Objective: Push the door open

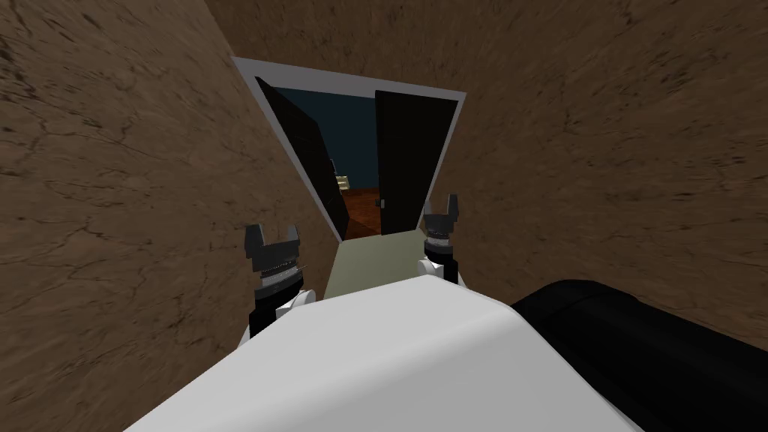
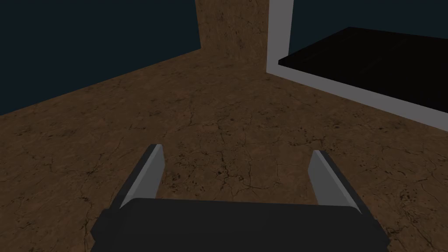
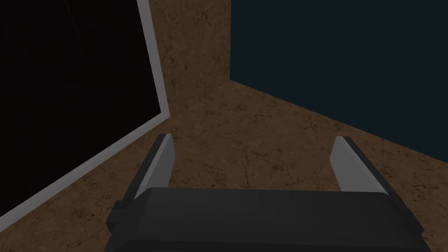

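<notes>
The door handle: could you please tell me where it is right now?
In the head view, the handle sits on the inner edge of the right door leaf, just left of the right claw.
</notes>
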